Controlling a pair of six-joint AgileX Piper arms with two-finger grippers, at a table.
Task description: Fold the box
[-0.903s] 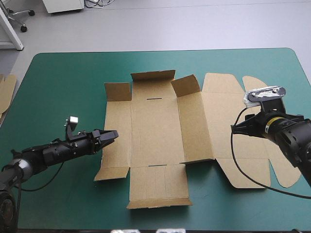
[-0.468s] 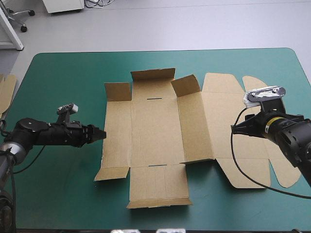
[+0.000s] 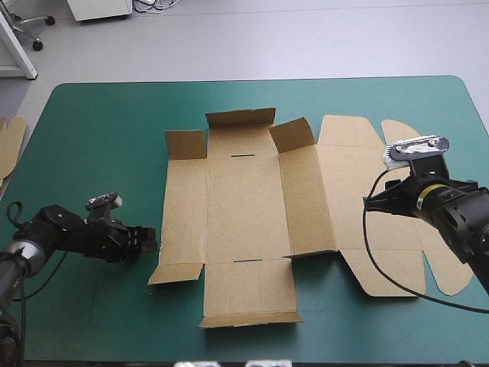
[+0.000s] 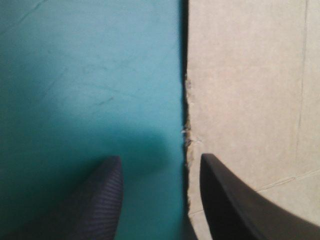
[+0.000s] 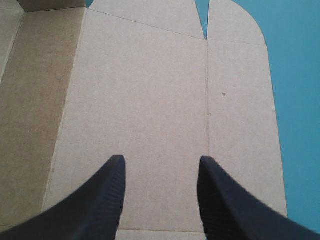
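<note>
The brown box [image 3: 244, 206] lies as a cut sheet in the middle of the teal-green table, with its far flaps [image 3: 240, 118] tilted up a little. My left gripper [image 3: 150, 241] is low at the sheet's left edge, near the front-left flap. In the left wrist view that gripper [image 4: 160, 172] is open, straddling the frayed board edge [image 4: 186, 135], one finger over the cover and the other over the box [image 4: 250, 90]. My right gripper [image 3: 373, 200] hovers over the lid panel on the right. Seen from its own wrist, it [image 5: 160, 167] is open above bare box board [image 5: 150, 90].
An edge of more brown board [image 3: 9, 145] shows at the table's left edge. Bare teal-green cover [image 3: 99, 138] lies left of the box and along the front edge [image 3: 344, 329].
My left arm has drawn back and dropped lower, sliding toward the table's front along the box's left edge. The right arm and the box have not moved.
</note>
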